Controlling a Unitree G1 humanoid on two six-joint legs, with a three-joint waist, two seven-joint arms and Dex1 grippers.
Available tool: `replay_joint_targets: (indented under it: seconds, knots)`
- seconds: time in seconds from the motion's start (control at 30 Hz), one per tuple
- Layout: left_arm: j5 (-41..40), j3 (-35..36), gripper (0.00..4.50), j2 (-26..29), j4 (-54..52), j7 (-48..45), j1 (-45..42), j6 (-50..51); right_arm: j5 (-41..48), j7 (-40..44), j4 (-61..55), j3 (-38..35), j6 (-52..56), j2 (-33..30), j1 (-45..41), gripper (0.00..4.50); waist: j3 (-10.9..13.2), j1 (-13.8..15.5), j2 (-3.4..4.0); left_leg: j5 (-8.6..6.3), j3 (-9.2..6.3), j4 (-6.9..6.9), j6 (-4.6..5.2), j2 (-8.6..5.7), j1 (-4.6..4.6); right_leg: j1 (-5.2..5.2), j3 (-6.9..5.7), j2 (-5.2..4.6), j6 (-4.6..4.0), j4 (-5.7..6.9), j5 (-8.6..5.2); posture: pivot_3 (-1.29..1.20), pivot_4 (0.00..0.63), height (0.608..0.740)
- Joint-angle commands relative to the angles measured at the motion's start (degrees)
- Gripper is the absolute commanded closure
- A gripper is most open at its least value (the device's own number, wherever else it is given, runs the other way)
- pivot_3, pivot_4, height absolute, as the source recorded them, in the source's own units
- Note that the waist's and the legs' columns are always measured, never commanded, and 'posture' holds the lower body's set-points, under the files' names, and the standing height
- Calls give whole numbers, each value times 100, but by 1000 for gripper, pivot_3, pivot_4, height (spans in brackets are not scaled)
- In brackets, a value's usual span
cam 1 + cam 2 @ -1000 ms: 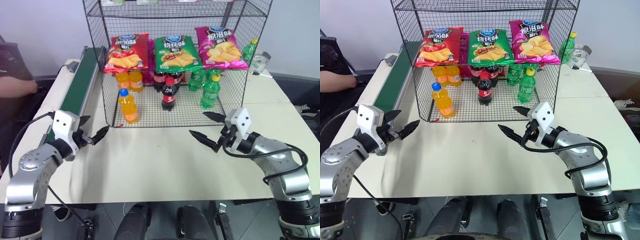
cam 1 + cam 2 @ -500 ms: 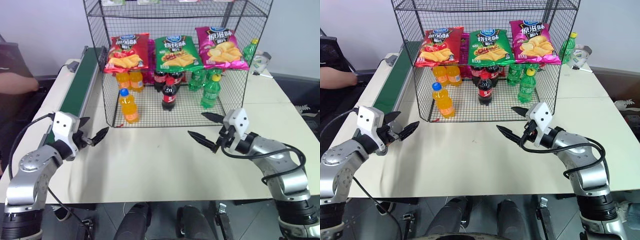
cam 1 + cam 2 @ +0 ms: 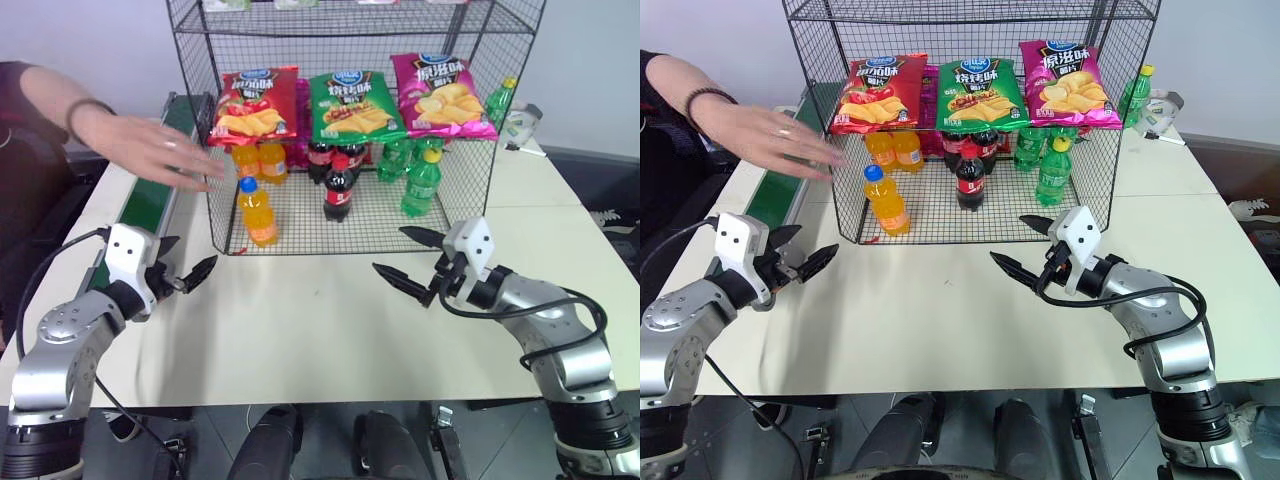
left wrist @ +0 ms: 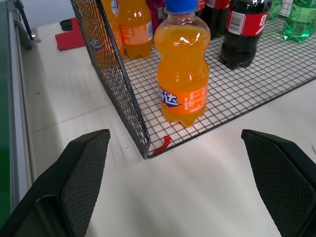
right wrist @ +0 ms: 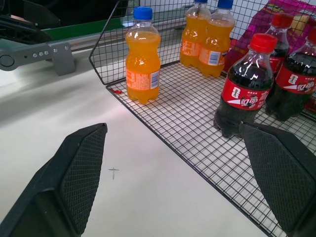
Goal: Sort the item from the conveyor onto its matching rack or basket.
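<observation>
The orange soda bottle (image 4: 182, 64) carries an orange label with white Chinese characters that read as "芬达" (Fanta), on a blue patch. The cola bottle (image 5: 243, 89) with the red cap has a red label with white Chinese script, the Coca-Cola kind. On the tier above lie three crisp bags, a red bag (image 3: 255, 105), a green bag (image 3: 352, 105) and a magenta bag (image 3: 440, 95), each with a round blue logo and large Chinese characters; the magenta one reads "原滋味".

What is new since a second ago is the person's hand (image 3: 160, 150): it was back at the far left edge then, and now reaches out over the conveyor (image 3: 160, 170), fingers spread, close to the rack's left wall (a dark band sits on the wrist). Both arms have kept their places.

The orange soda bottle is small and clear, filled with bright orange drink, with a blue screw cap. It stands upright on the bottom tier of the black wire rack (image 3: 470, 130), near the front left corner, just inside the mesh wall. Two more orange bottles (image 5: 205, 37) stand behind it, and green bottles (image 3: 420, 180) are to the right.

The left gripper (image 3: 185, 270) hangs over the desk (image 3: 300, 330) in front of the rack's left corner, its black fingers spread wide and holding nothing. The right gripper (image 3: 408, 258) hovers before the rack's right front, fingers also wide apart and empty.
</observation>
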Motion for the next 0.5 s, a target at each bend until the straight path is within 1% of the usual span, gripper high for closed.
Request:
replay_joint_targets:
  seconds: [0.03, 0.5]
  knots:
    - [-72, 204, 35, 58, -282, 50, 77, 30, 116, -8, -297, -36, -10, 18, 66, 0, 0, 0, 0, 0, 0, 0, 0, 0, 0, 0, 0, 0, 0, 0, 0, 0, 150, 740]
    - [-35, 201, 35, -97, -282, 255, 23, -114, 69, -51, -207, 128, -14, 149, -100, 0, 0, 0, 0, 0, 0, -1, 0, 1, 0, -1, 0, 0, 0, -3, 0, 0, 150, 740]
